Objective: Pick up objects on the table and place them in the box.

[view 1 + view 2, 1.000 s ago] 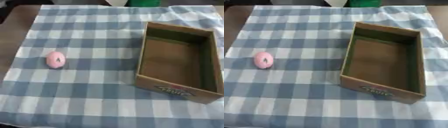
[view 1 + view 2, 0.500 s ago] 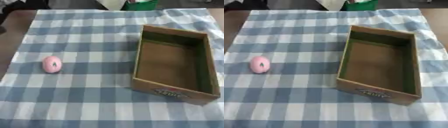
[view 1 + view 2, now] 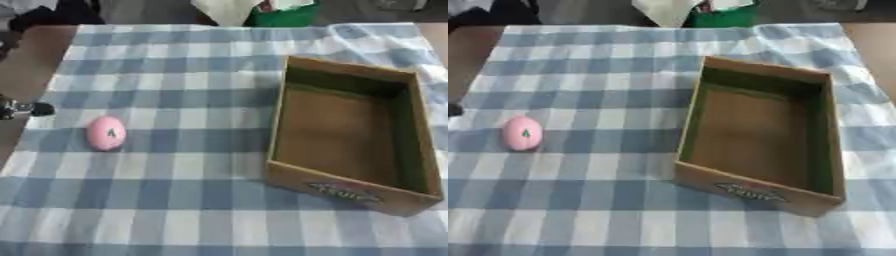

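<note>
Left hand point(image 3: 19, 108) barely shows at left edge, finger state unreadable; pink egg-shaped object point(image 3: 106, 133) lies near it on checked cloth point(image 3: 175, 65), well left of empty box point(image 3: 354, 187); best approach from above, enclosing both sides before lifting.

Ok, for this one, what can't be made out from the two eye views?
- Left hand: only a dark and silver tip shows at the left eye view's left edge; its fingers cannot be read.
- Right hand: in neither view.
- Pink egg-shaped object: its small dark mark is too blurred to read.
- Box: the front label is blurred.
- Green and white things at the far edge: cut off by the frame.
</note>
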